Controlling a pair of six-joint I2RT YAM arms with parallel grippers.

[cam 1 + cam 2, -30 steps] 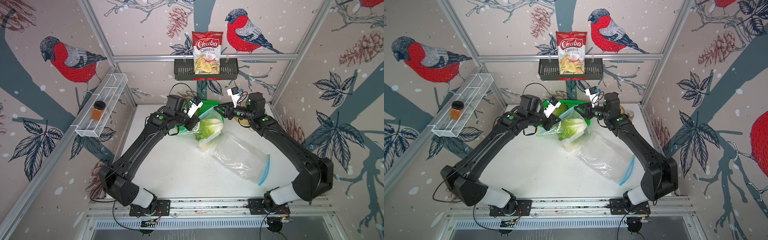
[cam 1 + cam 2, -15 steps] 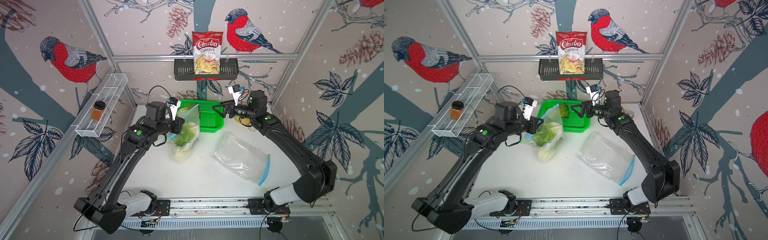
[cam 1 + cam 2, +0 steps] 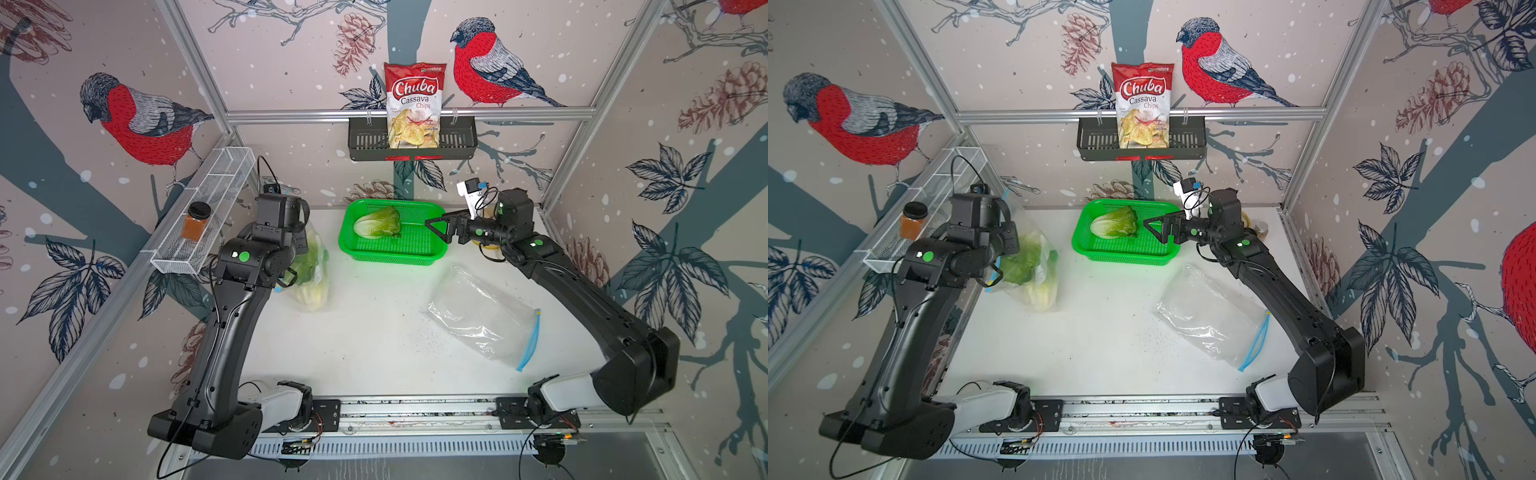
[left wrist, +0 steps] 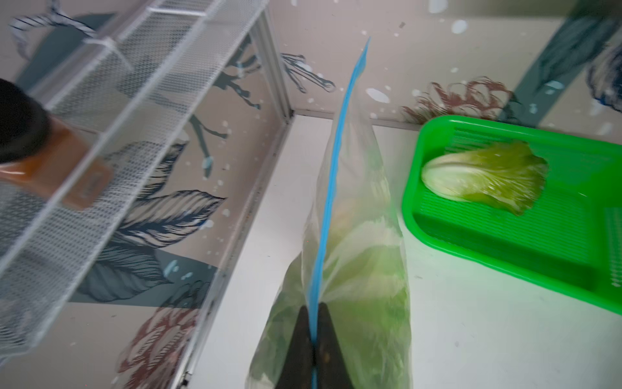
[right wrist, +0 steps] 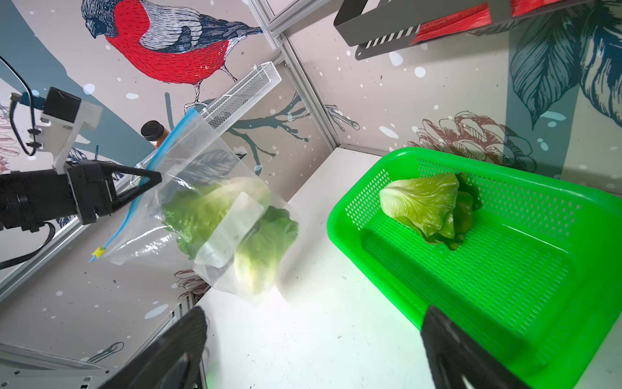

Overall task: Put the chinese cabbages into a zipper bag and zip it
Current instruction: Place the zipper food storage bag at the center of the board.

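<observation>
A clear zipper bag (image 3: 312, 272) with two chinese cabbages (image 5: 232, 229) inside hangs at the table's left, its bottom near the surface. My left gripper (image 4: 313, 308) is shut on the bag's blue zip strip (image 4: 331, 188); in both top views the wrist hides the jaws. A third chinese cabbage (image 3: 378, 222) (image 3: 1115, 222) lies in the green basket (image 3: 390, 257) at the back. My right gripper (image 3: 438, 229) (image 5: 313, 336) stands open and holds nothing. It hovers over the basket's right end, just right of that cabbage.
A second, empty zipper bag (image 3: 478, 316) lies flat on the right. A wire shelf (image 3: 216, 195) with a spice jar (image 3: 196, 216) runs along the left wall. A black rack (image 3: 361, 141) with a chips bag (image 3: 413, 106) hangs on the back wall.
My left arm has swung left, carrying the bag with its cabbages away from the basket. My right gripper has opened wide and stayed by the basket.
</observation>
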